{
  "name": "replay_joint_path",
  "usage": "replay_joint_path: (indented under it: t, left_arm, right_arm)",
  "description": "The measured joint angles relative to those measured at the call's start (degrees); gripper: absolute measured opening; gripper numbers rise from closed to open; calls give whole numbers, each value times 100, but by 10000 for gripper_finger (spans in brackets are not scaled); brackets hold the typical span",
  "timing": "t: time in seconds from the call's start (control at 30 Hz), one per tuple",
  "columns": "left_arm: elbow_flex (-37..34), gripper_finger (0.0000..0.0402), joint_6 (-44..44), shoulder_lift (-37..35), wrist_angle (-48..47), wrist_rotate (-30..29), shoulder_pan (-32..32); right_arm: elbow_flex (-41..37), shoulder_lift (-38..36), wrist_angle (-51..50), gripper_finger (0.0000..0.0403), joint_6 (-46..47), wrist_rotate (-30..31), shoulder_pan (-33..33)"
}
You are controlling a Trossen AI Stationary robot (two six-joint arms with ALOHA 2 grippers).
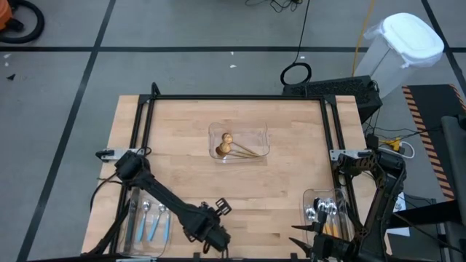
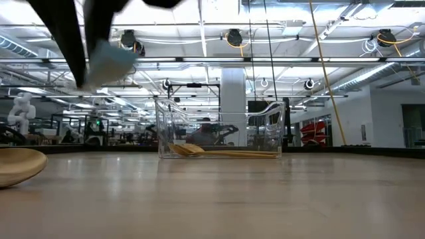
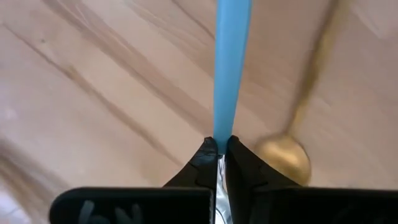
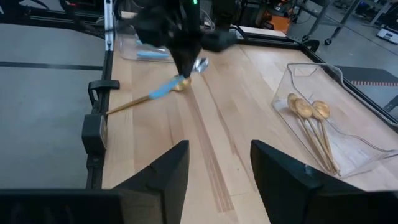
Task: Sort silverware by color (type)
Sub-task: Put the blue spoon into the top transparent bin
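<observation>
Left gripper (image 3: 216, 152) is sitting at the near table edge, between the two side trays, fingers clenched on a blue-handled spoon (image 3: 230, 68). The right wrist view is showing that spoon (image 4: 166, 87) lifted off the wood, silver bowl up by the fingers, blue handle slanting down. A loose gold spoon (image 3: 292, 152) is lying on the table (image 1: 291, 196) right under it, bowl just beside the fingertips. Centre clear tray (image 1: 256, 138) is holding three gold spoons (image 1: 233, 148), bowls together at one end. Left-side tray (image 1: 135, 218) is holding blue-handled spoons (image 1: 154, 222); right-side tray (image 1: 314, 198) is holding orange-handled spoons (image 1: 324, 215), silver bowls showing. Right gripper (image 4: 217, 171) is waiting at the near right corner by that tray, fingers part open, grasping nothing
</observation>
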Motion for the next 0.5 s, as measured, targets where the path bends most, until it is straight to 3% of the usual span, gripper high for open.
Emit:
replay_joint_path:
  t: [0.3,0.5]
  left_arm:
    - [887,8,535,-8,-1829,-84,-456]
    - [991,8,739,-11,-2129,41,-820]
  right_arm:
    - [-2,0,3,165,2,-13,0]
    - [-2,0,30,165,2,-13,0]
